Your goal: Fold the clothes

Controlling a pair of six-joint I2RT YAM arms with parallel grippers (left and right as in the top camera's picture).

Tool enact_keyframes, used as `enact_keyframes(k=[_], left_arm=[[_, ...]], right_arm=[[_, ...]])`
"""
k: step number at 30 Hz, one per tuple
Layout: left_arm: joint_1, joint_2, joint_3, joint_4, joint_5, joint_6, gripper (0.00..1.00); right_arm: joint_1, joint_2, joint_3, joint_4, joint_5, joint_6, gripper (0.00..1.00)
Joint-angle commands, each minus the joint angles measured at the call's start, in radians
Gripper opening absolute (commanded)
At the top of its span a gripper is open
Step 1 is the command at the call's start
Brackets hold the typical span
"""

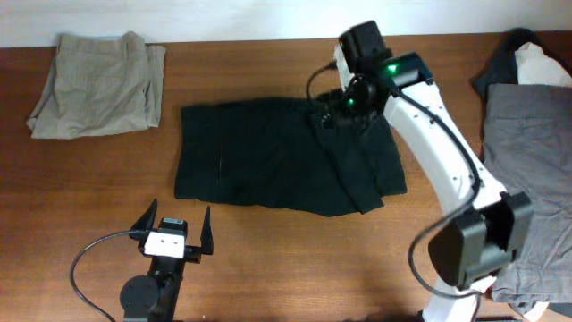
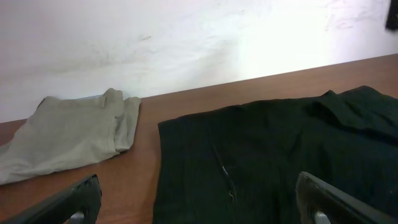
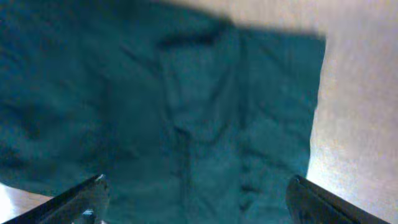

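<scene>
A black shorts-like garment [image 1: 277, 165] lies spread flat in the middle of the table, with a fold along its right side. It fills the right wrist view [image 3: 174, 118] and the right half of the left wrist view [image 2: 280, 149]. My right gripper [image 1: 344, 105] hangs open over the garment's far right corner, its fingers [image 3: 196, 199] wide apart and empty. My left gripper [image 1: 172, 231] is open and empty near the table's front edge, just short of the garment's near left edge; its fingers [image 2: 199, 202] frame that edge.
A folded khaki-beige garment [image 1: 98, 85] lies at the far left; it also shows in the left wrist view [image 2: 68, 134]. A pile of grey [image 1: 527, 134], white [image 1: 543, 67] and dark clothes sits at the right edge. The right arm [image 1: 447, 170] reaches across the right side.
</scene>
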Motion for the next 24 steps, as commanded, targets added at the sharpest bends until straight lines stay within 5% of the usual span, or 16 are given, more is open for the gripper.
enact_keyframes(k=[1, 6, 9, 17, 24], left_arm=[[-0.002, -0.006, -0.005, -0.001, 0.011, 0.016, 0.99], [-0.002, -0.006, -0.005, -0.002, 0.011, 0.016, 0.99], [-0.002, -0.006, -0.005, -0.002, 0.011, 0.016, 0.99], [-0.002, -0.006, -0.005, -0.002, 0.011, 0.016, 0.99], [-0.002, -0.005, -0.005, -0.002, 0.009, 0.016, 0.99]], right_arm=[[-0.009, 0.081, -0.102, 0.019, -0.014, -0.014, 0.88], [0.006, 0.187, -0.129, 0.036, -0.014, -0.014, 0.82], [0.009, 0.231, -0.130, 0.051, -0.020, -0.013, 0.62], [0.061, 0.237, -0.203, 0.117, -0.051, -0.011, 0.59], [0.058, 0.237, -0.225, 0.146, 0.044, -0.005, 0.29]])
